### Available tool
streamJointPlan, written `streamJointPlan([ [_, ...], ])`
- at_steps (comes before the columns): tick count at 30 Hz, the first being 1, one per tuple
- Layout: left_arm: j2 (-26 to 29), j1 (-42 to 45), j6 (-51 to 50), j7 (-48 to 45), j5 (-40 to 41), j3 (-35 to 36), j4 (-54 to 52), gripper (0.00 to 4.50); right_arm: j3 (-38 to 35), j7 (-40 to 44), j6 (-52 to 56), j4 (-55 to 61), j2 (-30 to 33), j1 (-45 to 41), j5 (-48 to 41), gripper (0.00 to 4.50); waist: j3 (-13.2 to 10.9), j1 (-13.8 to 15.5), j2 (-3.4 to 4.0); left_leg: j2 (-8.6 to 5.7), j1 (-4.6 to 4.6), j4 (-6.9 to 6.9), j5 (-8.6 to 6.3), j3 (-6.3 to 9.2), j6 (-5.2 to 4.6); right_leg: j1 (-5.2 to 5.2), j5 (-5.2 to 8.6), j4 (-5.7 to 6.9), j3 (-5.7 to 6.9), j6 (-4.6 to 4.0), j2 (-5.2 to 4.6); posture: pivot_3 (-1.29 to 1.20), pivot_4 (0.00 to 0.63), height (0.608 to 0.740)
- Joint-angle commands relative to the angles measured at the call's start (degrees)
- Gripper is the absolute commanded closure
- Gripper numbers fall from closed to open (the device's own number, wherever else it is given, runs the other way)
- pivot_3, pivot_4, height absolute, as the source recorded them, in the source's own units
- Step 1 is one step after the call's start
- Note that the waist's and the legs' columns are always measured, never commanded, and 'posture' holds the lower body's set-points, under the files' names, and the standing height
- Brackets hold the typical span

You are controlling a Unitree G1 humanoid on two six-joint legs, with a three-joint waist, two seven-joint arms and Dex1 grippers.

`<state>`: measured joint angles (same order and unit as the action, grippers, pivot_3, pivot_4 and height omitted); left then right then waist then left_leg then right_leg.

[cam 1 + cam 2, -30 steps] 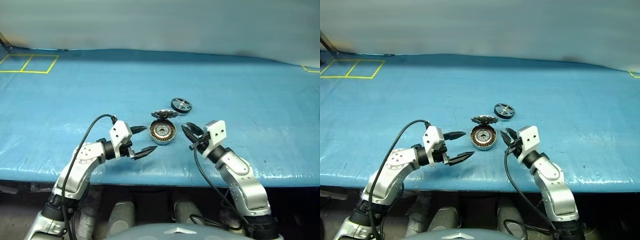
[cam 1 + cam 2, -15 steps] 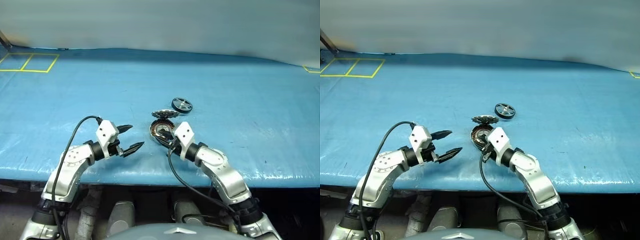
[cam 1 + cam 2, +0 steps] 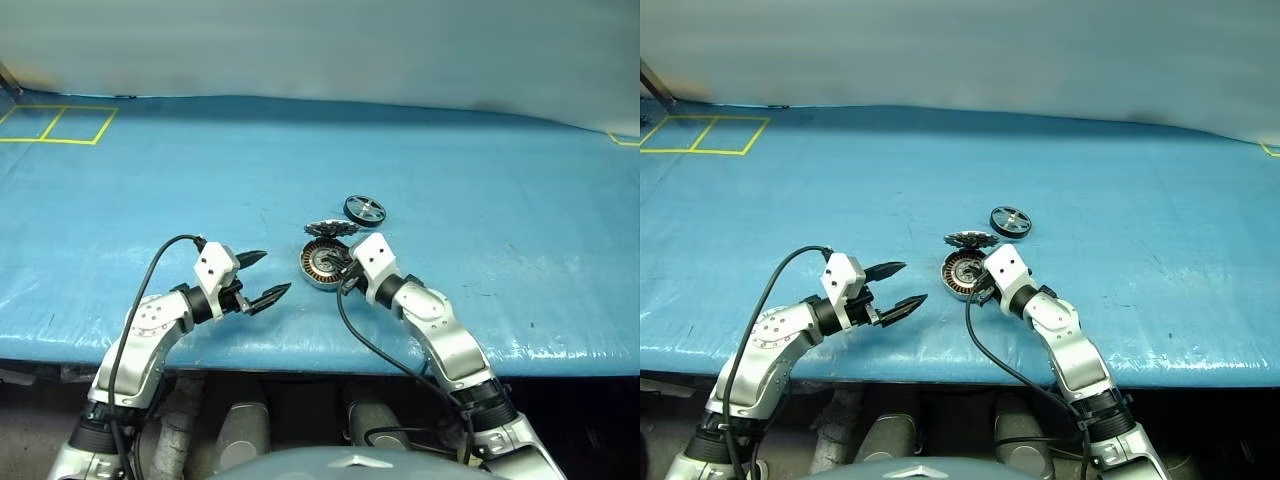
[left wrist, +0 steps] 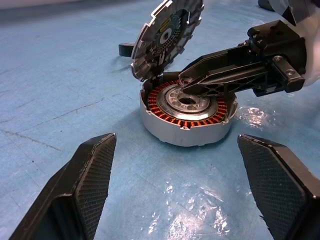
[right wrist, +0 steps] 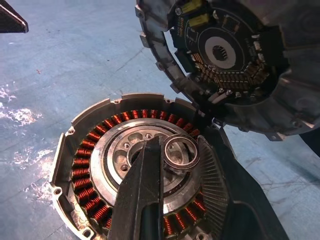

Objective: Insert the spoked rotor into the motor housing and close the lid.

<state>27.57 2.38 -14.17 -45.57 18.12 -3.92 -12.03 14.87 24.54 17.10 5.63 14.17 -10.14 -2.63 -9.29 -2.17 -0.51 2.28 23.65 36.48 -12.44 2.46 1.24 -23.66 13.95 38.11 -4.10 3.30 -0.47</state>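
Motor housing (image 3: 322, 266) sits just left of frame centre in the head views, on the blue table cover (image 3: 480, 190), copper windings ringing a silver centre. Its lid (image 3: 331, 227) stands tipped up at the housing's far edge, joined there, toothed rim and circuit side visible in the R wrist view (image 5: 225, 55). Spoked rotor (image 3: 364, 210) lies flat on the cover just up and right of the lid, apart from housing, not inserted. R gripper (image 4: 200, 84) reaches in from lower right over the open housing; fingers nearly together, tips over the silver centre. In the R wrist view a small silver ring (image 5: 181, 151) sits between the two fingers (image 5: 145, 195) above the hub; can't tell if it's pinched or just resting there. L gripper (image 3: 263, 277) is in the lower left-centre of the head views, well left of the housing, jaws spread wide, nothing in them; in the L wrist view its textured pads (image 4: 92, 175) frame the housing from either side w/o touching. Yellow floor-tape squares (image 3: 55, 125) at upper left of the frame.
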Motion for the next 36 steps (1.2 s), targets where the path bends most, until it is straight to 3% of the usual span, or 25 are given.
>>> streamJointPlan([
  [1,0.17,0.69,0.34,-0.38,0.21,-0.09,-1.07,0.34,-0.21,1.59,0.03,2.46,-0.38,0.10,-1.44,3.84,0.00,0.02,0.00,0.00,0.00,-0.01,0.00,0.00,0.00,0.00,0.00,0.00,0.00,0.01,0.00,0.00,0.150,0.740],
  [36,-0.37,0.47,2.15,-0.93,-1.56,-0.66,2.78,0.34,0.01,1.57,2.83,1.47,-0.66,1.18,-1.43,3.84,0.01,0.01,-0.01,0.00,-0.07,0.02,0.00,0.00,0.00,0.09,-0.01,0.00,0.00,0.01,0.00,0.00,0.150,0.740],
])
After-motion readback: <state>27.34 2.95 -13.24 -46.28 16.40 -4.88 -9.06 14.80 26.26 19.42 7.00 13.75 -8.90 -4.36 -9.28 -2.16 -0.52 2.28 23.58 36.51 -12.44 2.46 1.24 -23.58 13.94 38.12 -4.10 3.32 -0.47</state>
